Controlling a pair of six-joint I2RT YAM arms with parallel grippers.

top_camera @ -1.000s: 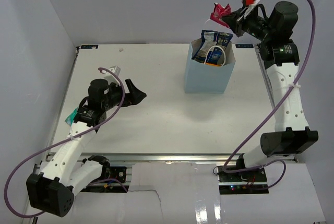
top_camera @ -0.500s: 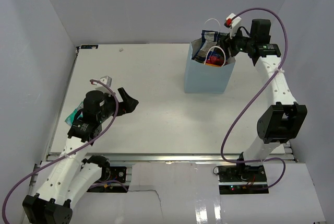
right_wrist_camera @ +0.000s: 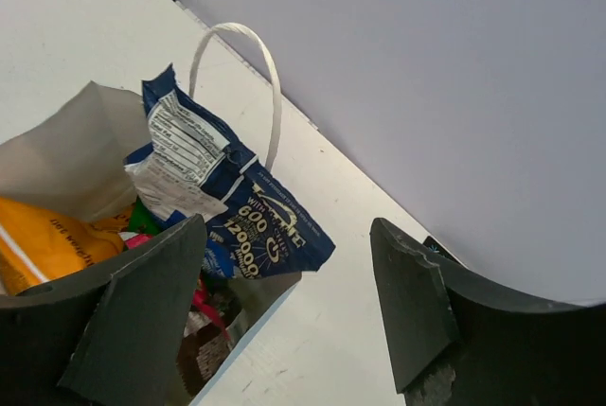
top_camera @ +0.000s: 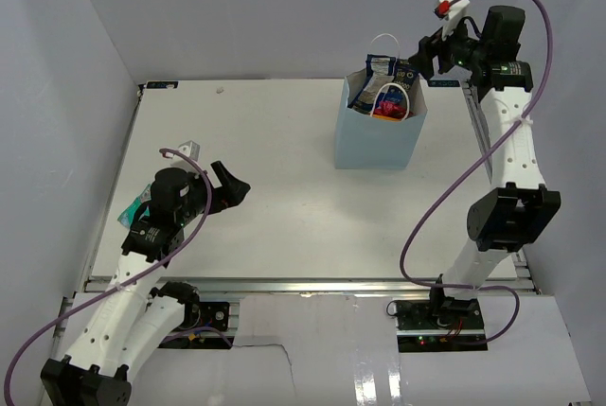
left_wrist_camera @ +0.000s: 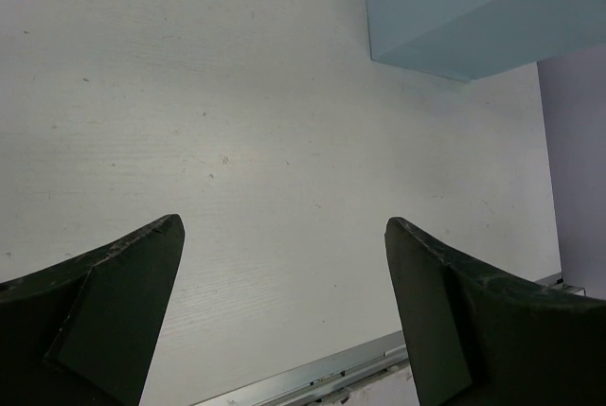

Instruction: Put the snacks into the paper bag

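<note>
Top view: light-blue paper bag (top_camera: 379, 136) stands upright at 1 o'clock on the white matte table (top_camera: 265, 132), mouth open so packets can drop in. Crinkly blue foil packets (top_camera: 380, 73) and a red wrapper (top_camera: 388, 109) poke above its rim. At the bag's 2 o'clock the right gripper (top_camera: 422, 54) hovers, fingers parted and empty, which reads as a release pose. At 8 o'clock the left gripper (top_camera: 227, 185) is spread wide with nothing held, well apart from the bag. A teal wrapper (top_camera: 131, 212) peeks out beside that arm, probably next. Left wrist: black fingers wide over bare table, the bag's smooth flat base at 1 o'clock. Right wrist: fingers apart, nothing between. Below them a glossy blue packet sits beside the white cord handle (right_wrist_camera: 271, 75), and the orange chip bag (right_wrist_camera: 38, 245) lies at 8 o'clock inside the stiff paper wall.
</note>
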